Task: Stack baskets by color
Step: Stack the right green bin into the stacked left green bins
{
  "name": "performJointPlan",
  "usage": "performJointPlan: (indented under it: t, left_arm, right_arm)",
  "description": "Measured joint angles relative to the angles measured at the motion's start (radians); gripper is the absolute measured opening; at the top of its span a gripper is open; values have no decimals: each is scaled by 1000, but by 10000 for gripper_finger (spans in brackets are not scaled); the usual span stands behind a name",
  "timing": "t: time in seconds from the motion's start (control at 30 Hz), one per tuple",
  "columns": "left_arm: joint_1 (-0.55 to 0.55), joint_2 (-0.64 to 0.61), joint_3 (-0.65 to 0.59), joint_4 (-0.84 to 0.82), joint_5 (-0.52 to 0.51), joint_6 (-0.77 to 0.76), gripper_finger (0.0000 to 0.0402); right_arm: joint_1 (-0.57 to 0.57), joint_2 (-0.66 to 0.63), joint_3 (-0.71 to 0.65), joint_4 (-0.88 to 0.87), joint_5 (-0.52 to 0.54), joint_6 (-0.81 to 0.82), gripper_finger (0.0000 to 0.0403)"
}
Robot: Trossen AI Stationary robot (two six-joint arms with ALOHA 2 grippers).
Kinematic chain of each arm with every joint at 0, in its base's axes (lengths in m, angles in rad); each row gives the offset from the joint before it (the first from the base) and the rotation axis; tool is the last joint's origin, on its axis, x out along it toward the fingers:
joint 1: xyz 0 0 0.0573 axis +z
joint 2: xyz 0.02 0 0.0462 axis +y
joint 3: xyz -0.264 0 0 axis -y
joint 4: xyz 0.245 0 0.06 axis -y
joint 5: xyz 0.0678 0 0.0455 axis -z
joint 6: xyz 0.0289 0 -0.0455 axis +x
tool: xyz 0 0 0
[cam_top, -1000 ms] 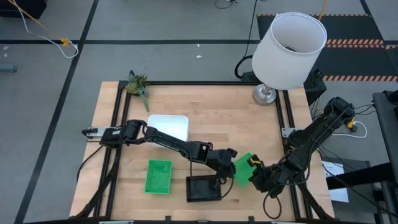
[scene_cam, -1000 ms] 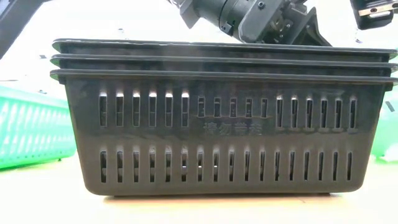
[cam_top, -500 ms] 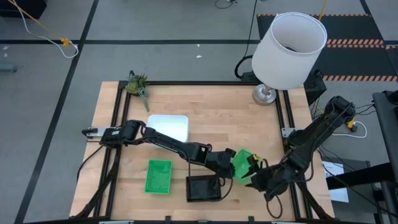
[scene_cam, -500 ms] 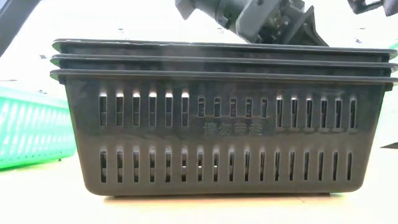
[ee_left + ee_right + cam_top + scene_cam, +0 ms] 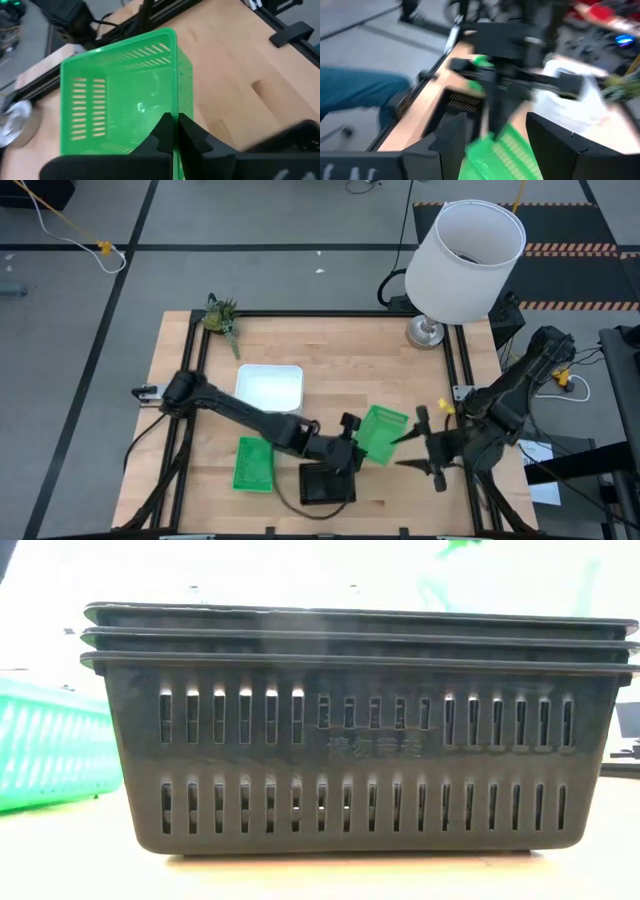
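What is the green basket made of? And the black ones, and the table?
The green basket looks like thin, shiny plastic: light shines through its slotted walls. The black baskets look like duller molded plastic, with neat slots and raised lettering. The table looks like pale wood, with grain lines and plank seams.

A large white lampshade (image 5: 468, 260) stood at the counter's (image 5: 350, 360) far right corner; a green plant sprig (image 5: 222, 317) lay far left.

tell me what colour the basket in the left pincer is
Bright green basket; the left wrist view shows it best.
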Motion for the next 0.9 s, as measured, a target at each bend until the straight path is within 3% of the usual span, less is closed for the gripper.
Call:
performJointPlan:
  t: [0.2, 0.47, 0.9]
  left_arm:
    - [-121, -72, 0, -136, -124, -103, 12]
    - [-294, -108, -1, -374, -283, -329, 14]
    - [-465, -112, -1, -640, -407, -671, 8]
  right_arm:
    - [-1, -66, 1, 41, 116, -28, 200]
    - [0, -70, 1, 32, 115, 22, 200]
    - [0, -54, 0, 4, 112, 9, 200]
